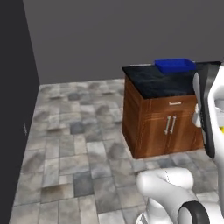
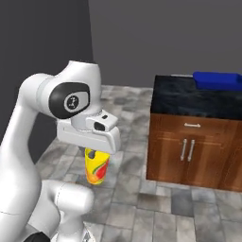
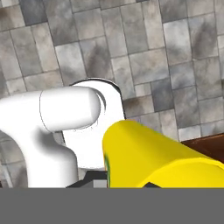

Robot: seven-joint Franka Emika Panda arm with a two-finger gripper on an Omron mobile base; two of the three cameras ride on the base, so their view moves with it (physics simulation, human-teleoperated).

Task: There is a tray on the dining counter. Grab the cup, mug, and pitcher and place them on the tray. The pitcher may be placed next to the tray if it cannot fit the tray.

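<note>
The yellow cup (image 2: 96, 168) with a red-orange mark hangs upright under my gripper (image 2: 96, 153), which is shut on its upper part, well above the tiled floor. Seen from the hand, the cup (image 3: 148, 157) runs out from the bottom edge as a broad yellow cylinder. The blue tray (image 1: 175, 65) lies at the far end of the dining counter (image 1: 157, 81), also seen as tray (image 2: 217, 79) on the black top (image 2: 189, 99). The cup is to the left of the counter and lower than its top. The mug and the pitcher are out of view.
The island's wood front has a drawer and two doors with metal handles (image 2: 187, 150). A tall dark wall (image 1: 13, 113) bounds the left side and a grey wall (image 1: 109, 35) the back. Open tiled floor (image 1: 78, 148) lies between me and the island.
</note>
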